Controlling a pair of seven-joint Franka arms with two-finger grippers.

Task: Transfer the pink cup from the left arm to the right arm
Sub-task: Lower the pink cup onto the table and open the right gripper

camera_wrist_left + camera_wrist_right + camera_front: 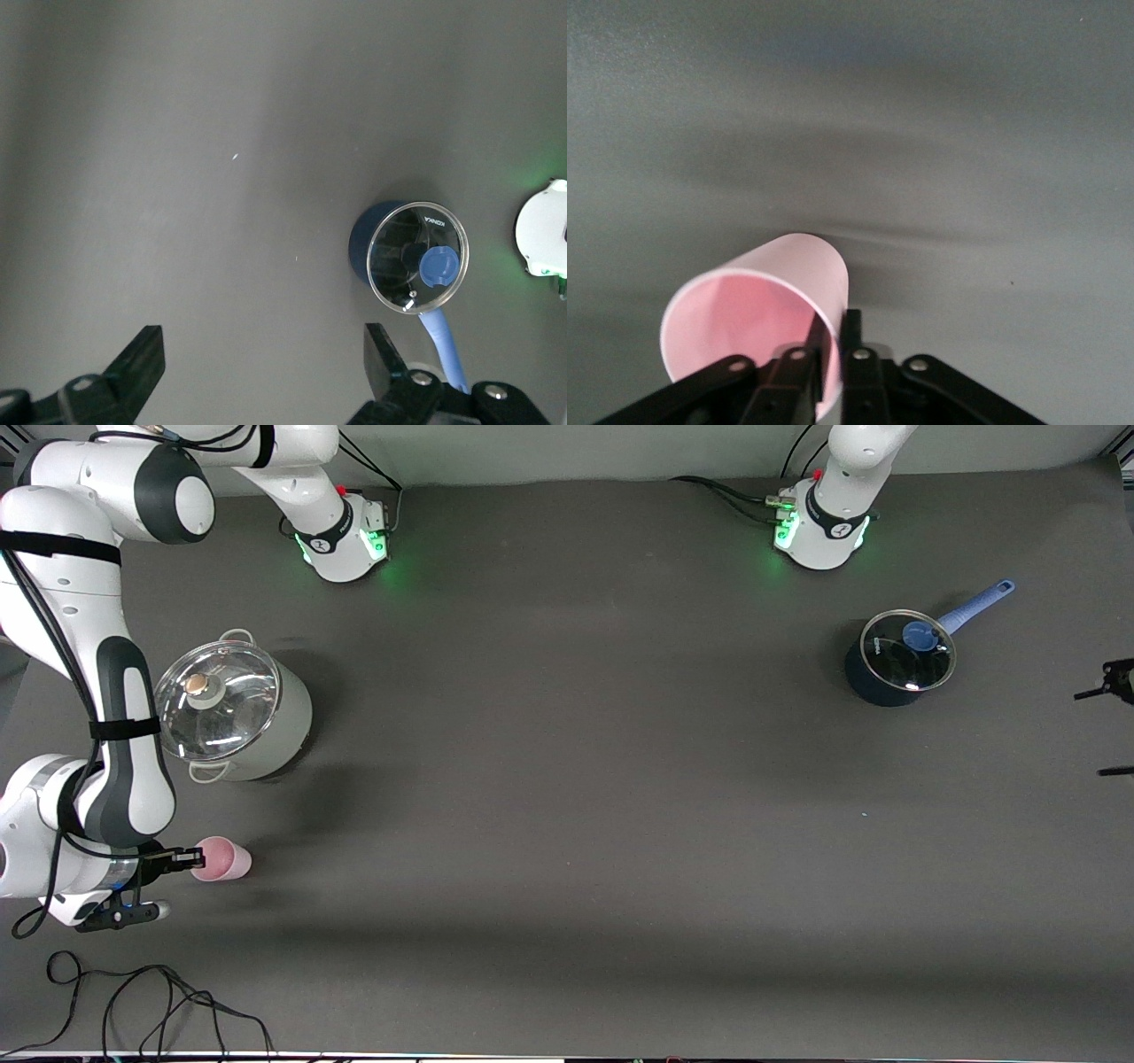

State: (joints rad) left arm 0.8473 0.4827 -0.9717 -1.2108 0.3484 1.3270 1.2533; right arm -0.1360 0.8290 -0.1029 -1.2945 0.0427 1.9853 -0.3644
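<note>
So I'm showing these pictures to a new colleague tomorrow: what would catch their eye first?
Probably the pink cup, standing upright at the right arm's end of the table, its rim pinched by the right end effector. Next, the white pot with its glass lid, farther from the front camera. The left end effector hangs open above the blue saucepan.

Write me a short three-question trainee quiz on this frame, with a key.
1. True or false: the pink cup lies on its side.
2. Which gripper is at the cup's rim: A left gripper, B right gripper?
3. Fill in: the blue saucepan wears a glass ____.

Key: 1 false. 2 B; one finger reaches inside the rim, while the left gripper hangs open above the saucepan. 3 lid.
</note>
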